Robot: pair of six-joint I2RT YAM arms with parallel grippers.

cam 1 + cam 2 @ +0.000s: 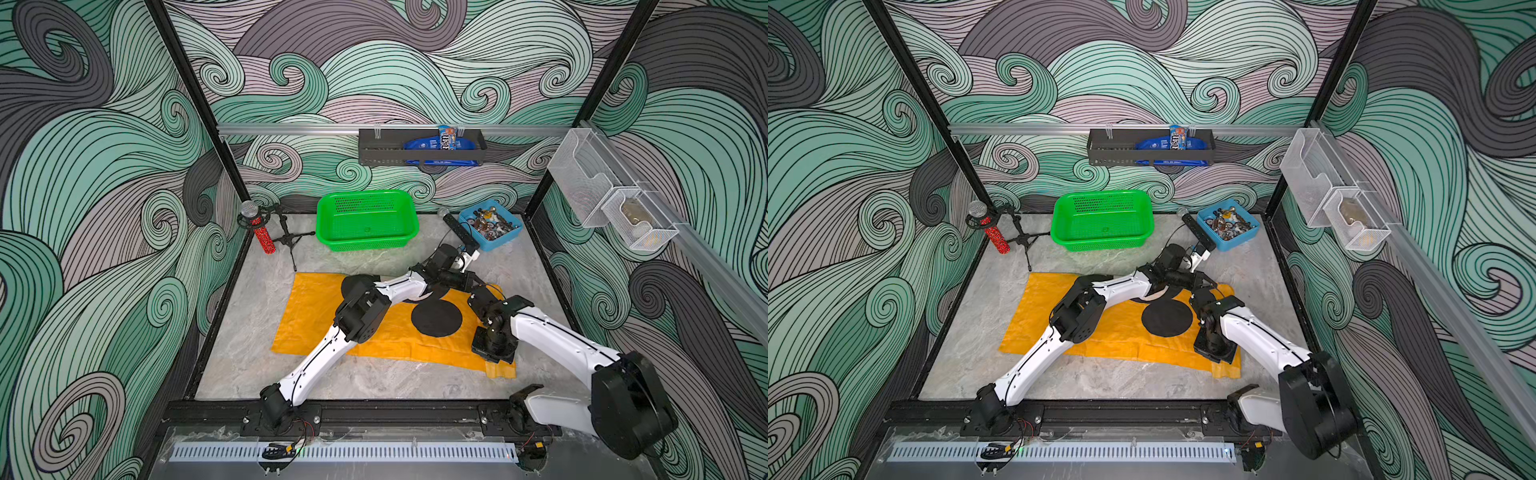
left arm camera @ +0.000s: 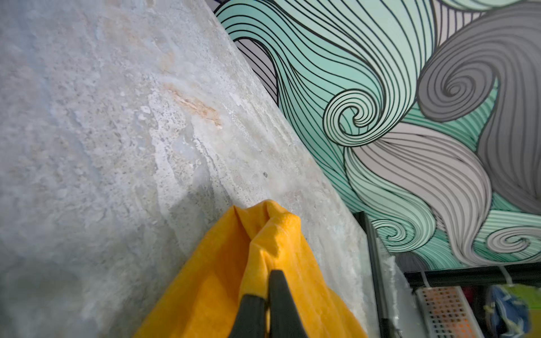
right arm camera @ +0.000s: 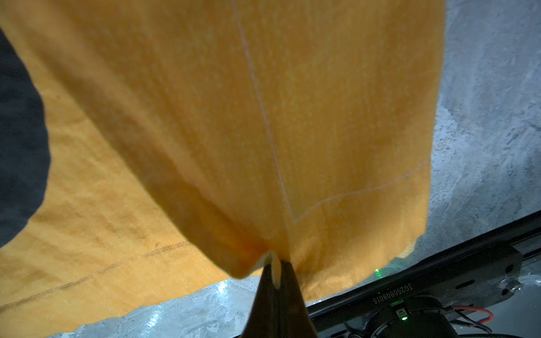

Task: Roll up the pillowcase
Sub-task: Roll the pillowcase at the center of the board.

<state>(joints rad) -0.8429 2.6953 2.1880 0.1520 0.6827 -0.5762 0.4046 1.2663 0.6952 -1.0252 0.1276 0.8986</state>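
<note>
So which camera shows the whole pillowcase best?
A top view: the pillowcase lies spread out, mostly visible. The wrist views show just the bits pinched by the left pincer and right pincer.

- Walls (image 1: 374,62): swirling wave mural in teal, grey and mauve on three sides.
- Floor (image 1: 257,332): pale grey marbled slab inside a black frame (image 1: 374,409).
- Black shelf (image 1: 382,160) hangs from a silver rail (image 1: 291,129) on the wall beyond the left claw (image 2: 267,285).
- White mesh bins (image 1: 590,187) line the wall to that claw's right.
</note>
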